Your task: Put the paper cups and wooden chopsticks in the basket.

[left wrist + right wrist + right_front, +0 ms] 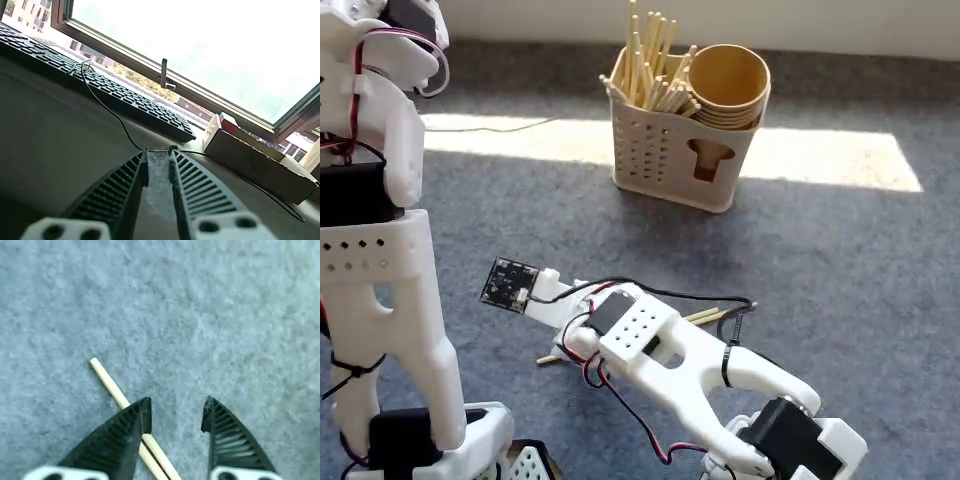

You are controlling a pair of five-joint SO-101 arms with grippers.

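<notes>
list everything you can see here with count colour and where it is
basket: one, cream, at the far side of the mat
wooden chopsticks: many, pale wood, standing in the basket
paper cups: one stack, exact count unclear, tan, in the basket beside the chopsticks
loose chopsticks: seemingly two, pale wood, lying on the mat under the right arm
mat: one, grey, under everything
window: one, bright, in the room behind
cardboard box: one, brown, below the window
left arm: one, white, upright at the mat's edge, jaws part open, aimed at the window
right arm: one, white, low over the mat, jaws open at the loose chopsticks
</notes>
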